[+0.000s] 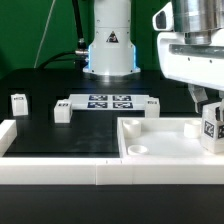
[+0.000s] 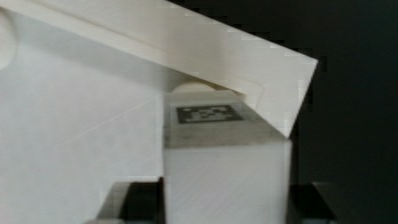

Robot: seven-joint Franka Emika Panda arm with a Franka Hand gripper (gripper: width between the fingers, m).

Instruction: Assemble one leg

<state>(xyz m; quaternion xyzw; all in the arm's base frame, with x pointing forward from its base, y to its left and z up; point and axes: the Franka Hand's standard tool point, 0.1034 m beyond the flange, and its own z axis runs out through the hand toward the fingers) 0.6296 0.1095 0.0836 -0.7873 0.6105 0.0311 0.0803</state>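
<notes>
One leg (image 1: 212, 126) pinched upright in my gripper (image 1: 208, 112), standing in the corner socket of the panel (image 1: 150, 128) at the table (image 1: 60, 138) near edge, exterior view's right; likely screwing it in.

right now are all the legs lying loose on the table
No, the gripper is shut on one leg, holding it off the table at the white panel on the exterior view's right.
</notes>
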